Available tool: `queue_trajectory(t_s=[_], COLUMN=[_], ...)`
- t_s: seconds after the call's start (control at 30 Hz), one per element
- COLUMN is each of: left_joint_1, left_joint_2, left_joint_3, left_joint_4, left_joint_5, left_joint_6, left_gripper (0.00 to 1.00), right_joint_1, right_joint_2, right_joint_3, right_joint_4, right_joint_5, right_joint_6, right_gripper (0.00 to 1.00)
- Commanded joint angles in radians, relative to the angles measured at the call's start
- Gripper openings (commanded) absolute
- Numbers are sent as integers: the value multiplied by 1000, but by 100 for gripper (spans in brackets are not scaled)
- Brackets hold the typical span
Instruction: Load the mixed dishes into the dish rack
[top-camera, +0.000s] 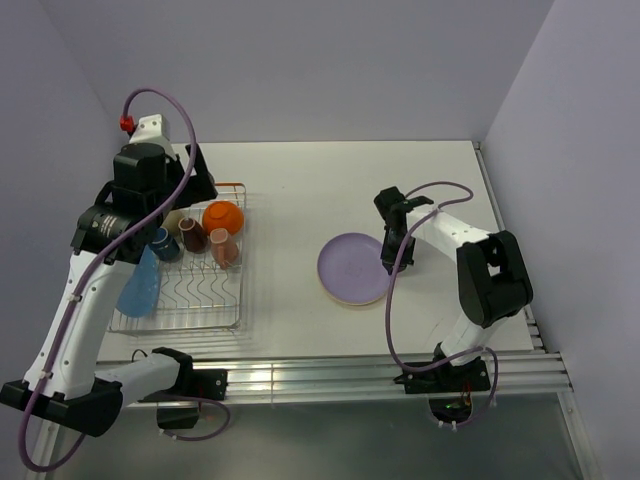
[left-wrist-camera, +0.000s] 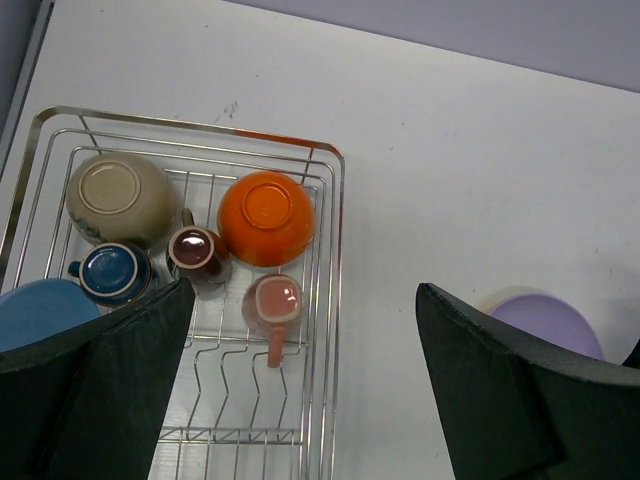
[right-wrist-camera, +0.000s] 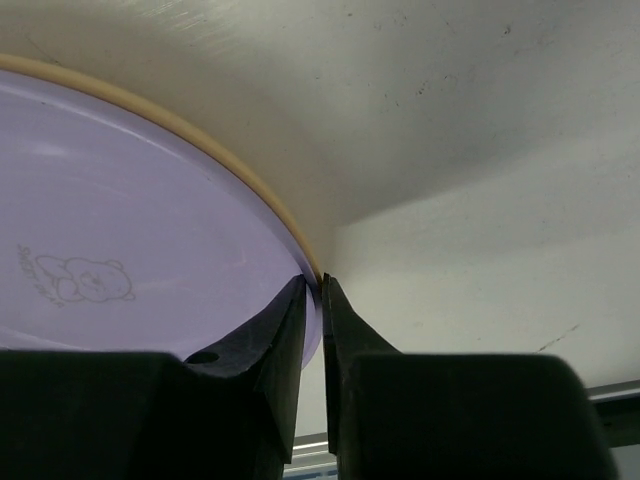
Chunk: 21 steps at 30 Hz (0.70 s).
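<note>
The silver wire dish rack (top-camera: 228, 300) stands on the left of the table. In it are a blue plate (top-camera: 138, 285) on edge, an upturned orange bowl (top-camera: 223, 215), a cream bowl (left-wrist-camera: 118, 197), and brown (left-wrist-camera: 195, 252), blue (left-wrist-camera: 112, 272) and pinkish-orange (left-wrist-camera: 273, 305) mugs. My left gripper (left-wrist-camera: 300, 400) hovers open and empty above the rack's far right part. A lilac plate (top-camera: 352, 268) lies mid-table. My right gripper (right-wrist-camera: 320, 285) is shut on the plate's (right-wrist-camera: 120, 200) right rim, one finger inside it and one outside.
The rack's near half (left-wrist-camera: 240, 400) holds only the blue plate and bare wavy wires. A metal rail (top-camera: 380, 370) runs along the table's near edge. Walls close in on the left, the back and the right.
</note>
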Motion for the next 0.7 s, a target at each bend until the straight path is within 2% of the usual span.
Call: queue_trajectory(t_s=[0.0, 0.1, 0.17, 0.23, 0.47, 0.53, 0.67], left_joint_1=[-11, -16, -19, -21, -65, -76, -82], left_joint_2=[-8, 0, 15, 31, 153, 149, 97], left_joint_3=[12, 17, 22, 40, 135, 123, 39], left_joint_4=[17, 18, 17, 11, -95, -83, 15], left_joint_5=[11, 36, 48, 80, 73, 93, 226], left_joint_6=[13, 24, 23, 12, -62, -62, -71], left_gripper=[99, 99, 99, 99, 99, 99, 99], right_joint_1=[-5, -6, -6, -5, 9, 15, 32], right_joint_2=[3, -10, -20, -31, -97, -108, -142], right_joint_3=[-15, -24, -24, -15, 45, 66, 120], right_joint_4=[38, 41, 34, 23, -57, -77, -117], right_joint_5=[8, 8, 10, 13, 54, 51, 22], right_joint_6=[-3, -2, 0, -2, 3, 4, 10], right_gripper=[17, 8, 6, 1, 0, 0, 0])
